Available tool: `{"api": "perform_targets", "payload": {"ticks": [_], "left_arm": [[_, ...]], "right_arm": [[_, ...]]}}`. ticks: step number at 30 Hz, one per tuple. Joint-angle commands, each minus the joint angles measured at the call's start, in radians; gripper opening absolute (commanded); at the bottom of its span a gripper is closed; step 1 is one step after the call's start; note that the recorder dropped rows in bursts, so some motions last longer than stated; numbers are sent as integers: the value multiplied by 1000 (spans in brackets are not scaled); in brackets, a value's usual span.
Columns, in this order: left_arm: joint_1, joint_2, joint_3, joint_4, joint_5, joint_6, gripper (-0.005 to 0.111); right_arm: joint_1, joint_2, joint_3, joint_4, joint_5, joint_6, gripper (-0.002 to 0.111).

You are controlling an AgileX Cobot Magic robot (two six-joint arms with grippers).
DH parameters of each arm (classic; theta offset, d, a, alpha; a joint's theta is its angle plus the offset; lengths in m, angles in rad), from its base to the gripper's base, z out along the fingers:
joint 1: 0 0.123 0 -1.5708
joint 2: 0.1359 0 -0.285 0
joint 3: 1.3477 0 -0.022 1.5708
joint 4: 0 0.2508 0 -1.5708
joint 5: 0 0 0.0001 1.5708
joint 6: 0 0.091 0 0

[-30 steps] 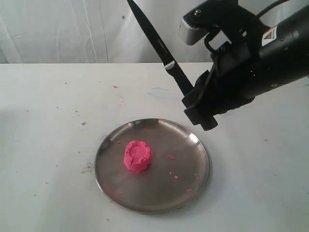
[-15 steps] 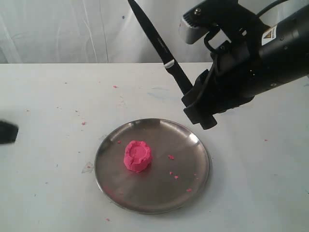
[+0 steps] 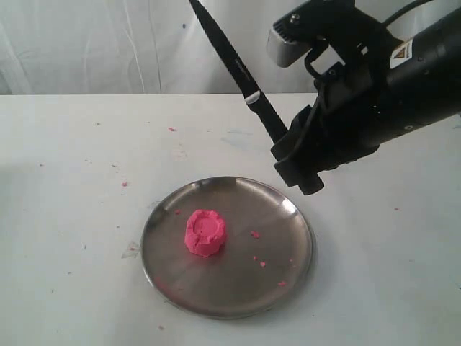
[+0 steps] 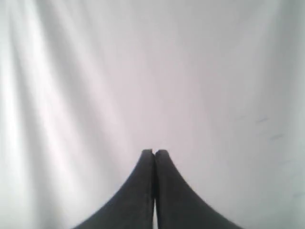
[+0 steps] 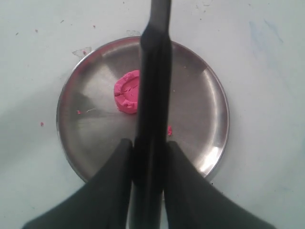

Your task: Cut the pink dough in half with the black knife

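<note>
The pink dough (image 3: pixel 205 232) is one round lump with a dented top, lying left of centre on the round steel plate (image 3: pixel 288 274). My right gripper (image 3: pixel 295 164) hangs above the plate's far right rim, shut on the handle of the black knife (image 3: pixel 234 68), whose blade slants up and to the left, clear of the dough. In the right wrist view the black knife (image 5: pixel 153 71) runs out between the fingers (image 5: pixel 119 162) of my right gripper (image 5: pixel 148 145) and covers part of the pink dough (image 5: pixel 126 93). My left gripper (image 4: pixel 154 152) is shut on nothing and faces only white cloth.
Tiny pink crumbs (image 3: pixel 255 234) lie on the plate and several more dot the white table (image 3: pixel 72 180). A white curtain (image 3: pixel 108 43) hangs behind the table. The bulky right arm (image 3: pixel 389 86) fills the upper right.
A dark shape that showed at the left edge half a second ago is gone from the exterior view. The right arm, knife and dough have hardly moved.
</note>
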Motion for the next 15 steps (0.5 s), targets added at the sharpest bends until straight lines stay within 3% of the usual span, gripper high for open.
{"api": "perform_targets", "payload": {"ticks": [1, 4, 10, 15], "left_arm": [[-25, -25, 69, -112, -489, 392, 0], [-58, -53, 168, -112, -644, 442, 0], [-126, -144, 338, -112, -752, 443, 0], [-175, -188, 356, -112, -662, 443, 0]], "right_arm": [[-3, -9, -6, 10, -18, 1, 0], [-3, -9, -6, 18, -17, 1, 0], [-3, -9, -6, 30, -26, 1, 0], [-3, -9, -6, 35, -25, 1, 0]]}}
